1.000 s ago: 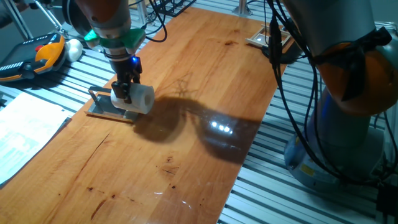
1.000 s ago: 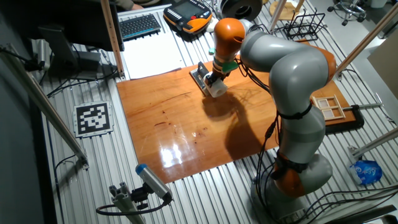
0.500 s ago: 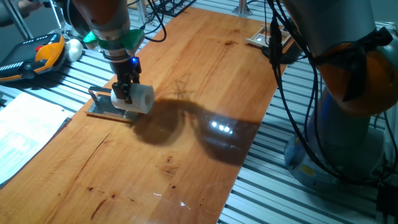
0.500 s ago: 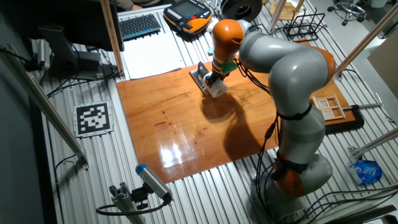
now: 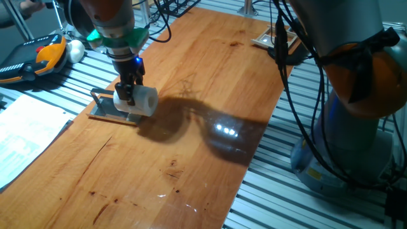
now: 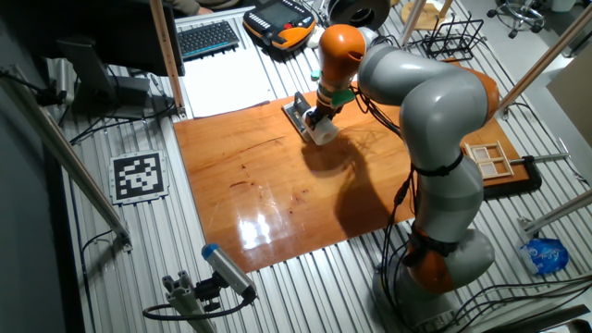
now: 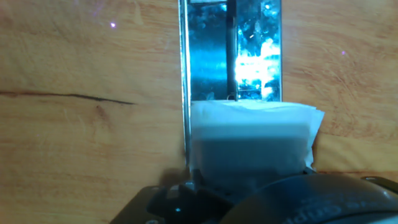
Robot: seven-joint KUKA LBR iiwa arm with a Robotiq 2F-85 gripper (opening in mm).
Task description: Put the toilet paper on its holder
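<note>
The toilet paper (image 5: 143,100) lies on its side at the near end of the holder (image 5: 105,109), its flat round end facing across the wooden table (image 5: 210,83). In the other fixed view the roll (image 6: 322,132) sits at the table-side end of the shiny plate (image 6: 298,112). The hand view shows the white paper (image 7: 252,140) over the lower end of the metal plate (image 7: 233,56), with the thin raised bar (image 7: 183,62) running along the plate's middle and meeting the roll's upper edge; whether the bar goes through the roll's core cannot be told.

The gripper (image 5: 129,91) comes straight down onto the roll, its dark fingers (image 5: 127,89) pinching the paper at the end nearest the holder. In the other fixed view the gripper (image 6: 316,118) is close against the roll, the fingertips hidden.

Around this, the table carries little else: a pale wooden framed tray (image 6: 487,159) sits well apart at its far edge beside the arm's base. Off the table, beyond the holder, lie a white sheet of paper (image 5: 25,133), an orange and black handheld pendant (image 5: 35,57) with a small white ball (image 5: 76,49) just beside it, and a keyboard (image 6: 205,38). A printed marker tag (image 6: 139,176) lies on the slatted metal bench.
</note>
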